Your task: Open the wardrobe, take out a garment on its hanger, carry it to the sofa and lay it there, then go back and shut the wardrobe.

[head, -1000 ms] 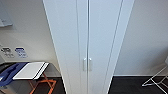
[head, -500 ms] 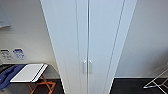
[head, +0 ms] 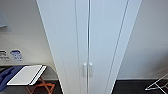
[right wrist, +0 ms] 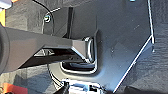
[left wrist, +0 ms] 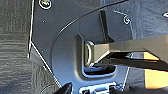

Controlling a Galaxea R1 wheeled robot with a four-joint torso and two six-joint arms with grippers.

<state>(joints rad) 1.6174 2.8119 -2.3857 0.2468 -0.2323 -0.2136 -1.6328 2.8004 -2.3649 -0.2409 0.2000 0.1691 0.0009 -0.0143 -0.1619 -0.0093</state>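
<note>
Head view is showing the wardrobe (head: 87, 37) standing with both doors shut, handles (head: 87, 69) meeting at the seam. Gripper states cannot be determined.

Tall white wardrobe (head: 87, 37) stands with doors closed.

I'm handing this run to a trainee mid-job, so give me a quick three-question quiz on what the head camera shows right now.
1. True or false: the doors of the wardrobe are shut.
2. Where do the handles sit? A) at the outer edges of the doors B) side by side at the seam where the doors meet C) along the top edge
3. Fill in: the small folding table to the wardrobe's left stands on ____ crossed legs.

Key: 1 true. 2 B. 3 orange.
</note>
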